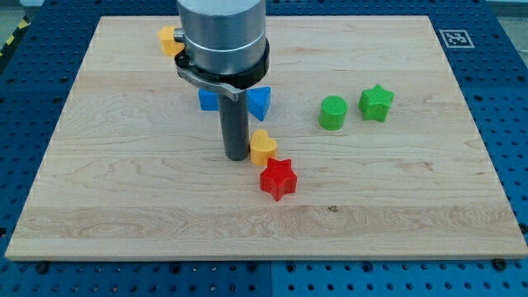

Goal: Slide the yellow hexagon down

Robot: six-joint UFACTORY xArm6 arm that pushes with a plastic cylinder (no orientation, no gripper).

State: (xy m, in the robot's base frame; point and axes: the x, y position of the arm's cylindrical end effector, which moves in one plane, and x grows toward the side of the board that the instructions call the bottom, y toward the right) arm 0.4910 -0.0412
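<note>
The yellow hexagon (pixel 168 39) lies near the top edge of the wooden board (pixel 124 190), left of the arm's grey body, which hides its right side. My tip (pixel 237 156) rests on the board well below and to the right of the hexagon, not touching it. The tip stands just left of a yellow heart (pixel 262 147), very close to it or touching it.
A red star (pixel 278 178) sits just below and right of the yellow heart. A blue block (pixel 208 100) and a blue triangular block (pixel 260 101) flank the rod. A green cylinder (pixel 332 112) and a green star (pixel 376 102) lie to the right.
</note>
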